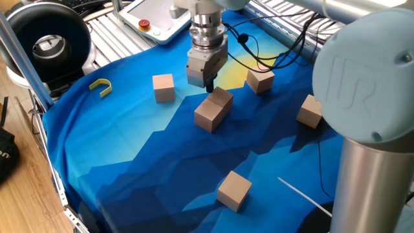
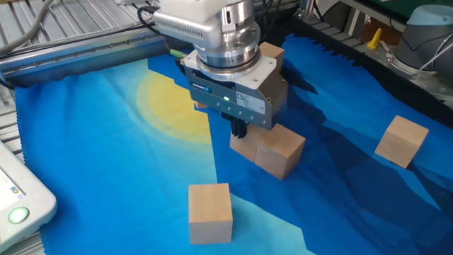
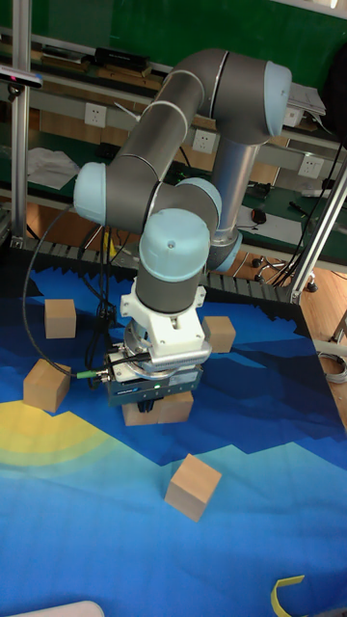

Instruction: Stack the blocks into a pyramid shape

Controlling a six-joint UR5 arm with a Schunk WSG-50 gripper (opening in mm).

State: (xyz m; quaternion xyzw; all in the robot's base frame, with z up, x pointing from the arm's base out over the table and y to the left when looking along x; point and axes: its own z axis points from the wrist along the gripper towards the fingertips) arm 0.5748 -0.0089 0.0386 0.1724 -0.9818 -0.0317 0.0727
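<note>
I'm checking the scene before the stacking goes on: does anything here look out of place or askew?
One thing: a small yellow curved hook-shaped piece lies on the blue cloth near its edge, unlike the light tan wooden cubes. The two middle cubes touch side by side, squarely aligned.

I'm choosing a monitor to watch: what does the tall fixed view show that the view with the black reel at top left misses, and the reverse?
Only the tall fixed view shows the whole arm and the shelving behind. Only the reel view shows the black reel and the white pendant. Both show the gripper over the two touching blocks, the blue cloth and the yellow hook.
</note>
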